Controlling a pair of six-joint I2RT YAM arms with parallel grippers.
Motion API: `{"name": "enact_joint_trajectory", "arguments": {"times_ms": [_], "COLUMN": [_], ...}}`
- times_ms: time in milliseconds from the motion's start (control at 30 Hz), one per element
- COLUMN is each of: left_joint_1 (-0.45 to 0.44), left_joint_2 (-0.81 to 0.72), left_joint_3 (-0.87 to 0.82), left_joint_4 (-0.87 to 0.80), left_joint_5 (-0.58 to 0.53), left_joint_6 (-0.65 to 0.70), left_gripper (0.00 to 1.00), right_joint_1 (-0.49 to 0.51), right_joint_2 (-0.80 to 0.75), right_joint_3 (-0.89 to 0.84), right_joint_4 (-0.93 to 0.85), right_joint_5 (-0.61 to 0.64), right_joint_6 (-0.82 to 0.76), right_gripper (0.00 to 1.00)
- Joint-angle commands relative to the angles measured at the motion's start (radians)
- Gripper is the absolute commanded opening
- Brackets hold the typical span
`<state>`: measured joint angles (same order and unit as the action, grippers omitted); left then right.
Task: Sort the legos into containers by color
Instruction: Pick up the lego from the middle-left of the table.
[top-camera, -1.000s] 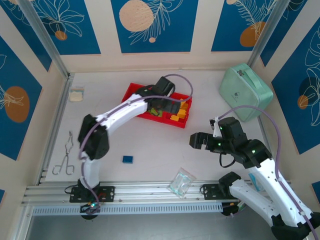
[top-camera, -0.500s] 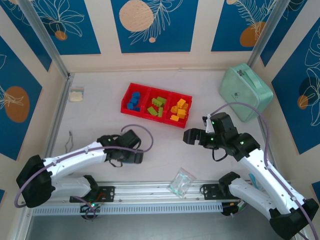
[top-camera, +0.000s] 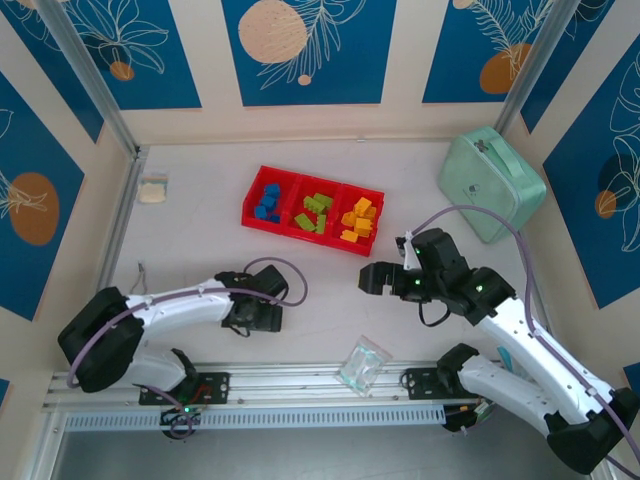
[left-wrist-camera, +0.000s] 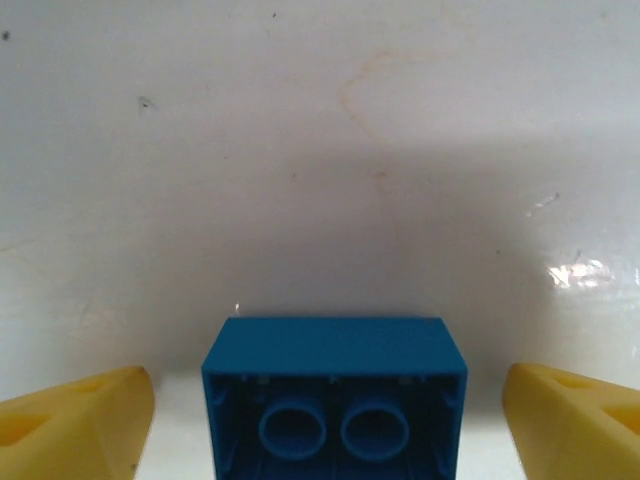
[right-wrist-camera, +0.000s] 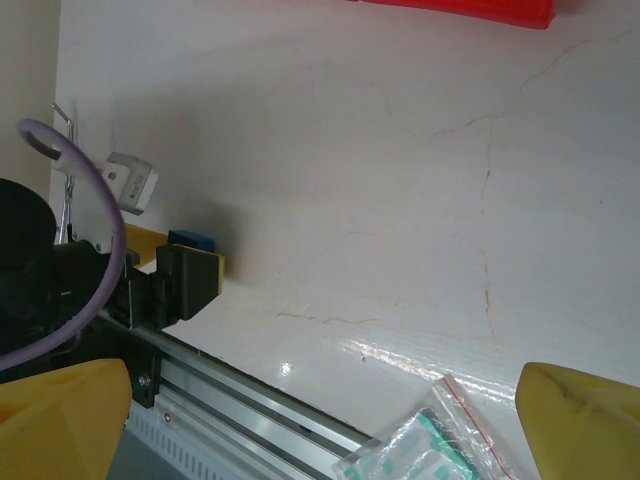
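A blue lego (left-wrist-camera: 335, 390) lies on its side on the white table, hollow underside toward the left wrist camera. My left gripper (left-wrist-camera: 330, 430) is open and straddles it, a clear gap between the brick and each yellow fingertip (left-wrist-camera: 80, 425). From above, that gripper (top-camera: 256, 316) sits low near the front rail and covers the brick. The same blue lego (right-wrist-camera: 192, 238) peeks out beside the left fingers in the right wrist view. The red tray (top-camera: 300, 236) holds blue legos (top-camera: 267, 202), green legos (top-camera: 314, 212) and yellow legos (top-camera: 358, 220) in separate containers. My right gripper (top-camera: 385, 278) hovers open with nothing in it.
A mint-green case (top-camera: 492, 183) stands at the back right. A clear bag (top-camera: 363, 363) lies at the front rail, and also shows in the right wrist view (right-wrist-camera: 440, 450). Metal tongs (top-camera: 140, 272) lie at the left, a small pale object (top-camera: 152, 189) at the back left.
My left arm swung from the red tray down to the table's front and lowered its open gripper around the blue lego. The right gripper drifted slightly left.
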<state>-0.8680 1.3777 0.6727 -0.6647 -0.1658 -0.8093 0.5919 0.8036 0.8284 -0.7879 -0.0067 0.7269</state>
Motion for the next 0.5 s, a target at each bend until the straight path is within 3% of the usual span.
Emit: {"name": "enact_joint_trajectory", "arguments": {"times_ms": [0, 233, 333, 467], "left_joint_1": [0.007, 0.007, 0.007, 0.007], "left_joint_2": [0.031, 0.034, 0.002, -0.068], "left_joint_3": [0.019, 0.013, 0.011, 0.044], "left_joint_4": [0.024, 0.051, 0.04, -0.017], "left_joint_5": [-0.008, -0.032, -0.057, -0.124], "left_joint_6": [-0.013, 0.001, 0.004, 0.025], "left_gripper": [0.83, 0.44, 0.35, 0.33], "right_joint_1": [0.0, -0.016, -0.026, -0.035], "right_joint_2": [-0.022, -0.02, 0.007, 0.052], "right_joint_3": [0.012, 0.029, 0.05, 0.083], "right_joint_4": [-0.047, -0.051, -0.047, -0.045], "right_joint_5": [0.013, 0.021, 0.012, 0.014], "right_joint_6": [0.005, -0.009, -0.023, -0.043], "right_gripper": [0.99, 0.99, 0.99, 0.99]}}
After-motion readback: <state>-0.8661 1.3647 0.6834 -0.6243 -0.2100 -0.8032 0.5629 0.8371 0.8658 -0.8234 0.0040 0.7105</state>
